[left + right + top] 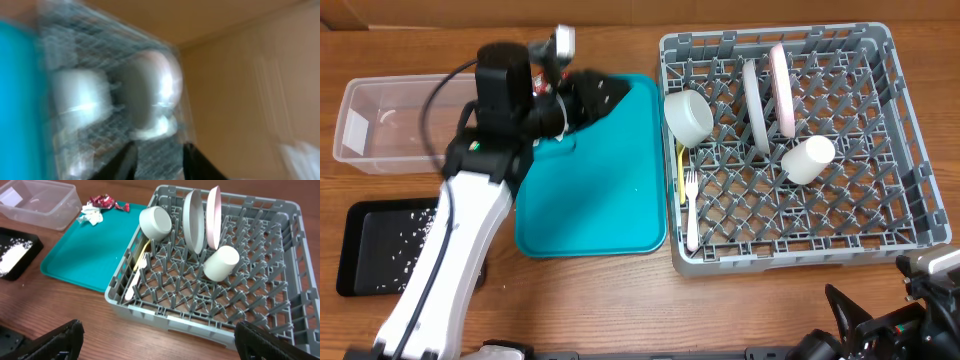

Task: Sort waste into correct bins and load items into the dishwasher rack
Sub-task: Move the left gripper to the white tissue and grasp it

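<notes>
Overhead: my left end effector (pixel 590 92) hangs over the teal tray's (pixel 610 190) far corner, and the dishwasher rack (pixel 790 263) looks mostly empty.

Left wrist: badly blurred, fingers (pixel 127 160) narrowly apart, gripping nothing.

Right wrist: my right end effector (pixel 159 330) gapes wide beside the rack. The crumpled white napkin (pixel 91 216) and red-and-silver wrappers (pixel 102 201) touch, so 1 pinch could grab both and mis-sort them.
</notes>
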Motion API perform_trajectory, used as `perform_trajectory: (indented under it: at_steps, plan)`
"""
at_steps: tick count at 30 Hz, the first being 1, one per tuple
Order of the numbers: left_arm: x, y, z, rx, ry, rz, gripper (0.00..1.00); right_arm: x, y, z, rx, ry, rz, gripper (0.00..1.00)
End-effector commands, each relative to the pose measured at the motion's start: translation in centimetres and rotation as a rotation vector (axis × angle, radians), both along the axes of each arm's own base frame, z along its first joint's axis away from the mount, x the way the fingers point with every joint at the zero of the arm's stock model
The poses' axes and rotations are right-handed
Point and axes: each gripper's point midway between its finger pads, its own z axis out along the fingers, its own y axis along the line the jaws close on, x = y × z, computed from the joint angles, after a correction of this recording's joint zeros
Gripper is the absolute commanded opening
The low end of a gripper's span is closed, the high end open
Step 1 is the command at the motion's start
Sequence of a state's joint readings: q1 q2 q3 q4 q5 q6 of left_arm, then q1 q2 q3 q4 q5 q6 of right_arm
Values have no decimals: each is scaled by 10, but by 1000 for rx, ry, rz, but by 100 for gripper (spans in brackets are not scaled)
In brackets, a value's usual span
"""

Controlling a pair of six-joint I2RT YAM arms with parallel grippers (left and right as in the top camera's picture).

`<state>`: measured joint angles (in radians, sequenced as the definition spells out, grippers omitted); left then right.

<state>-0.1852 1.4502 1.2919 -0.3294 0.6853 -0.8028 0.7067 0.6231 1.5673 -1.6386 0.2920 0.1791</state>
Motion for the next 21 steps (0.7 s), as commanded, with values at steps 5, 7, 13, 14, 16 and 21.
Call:
perform_trajectory:
  at_steps: [5,7,13,14,16,21]
  plan:
    - [-30,113,-85,761,132,264,35,1,-1,2,1,-6,-7,100]
    - [-41,126,-94,830,189,280,38,1,-1,2,1,-6,-7,100]
    - [-36,139,-91,901,161,320,100,1,-1,2,1,-6,-7,100]
    - [-30,138,-87,906,124,314,96,1,-1,2,1,-6,-7,100]
    - [-11,134,-78,936,17,288,93,1,-1,2,1,-6,-7,100]
    - [31,140,-117,1083,-3,242,93,1,-1,2,1,-6,-7,100]
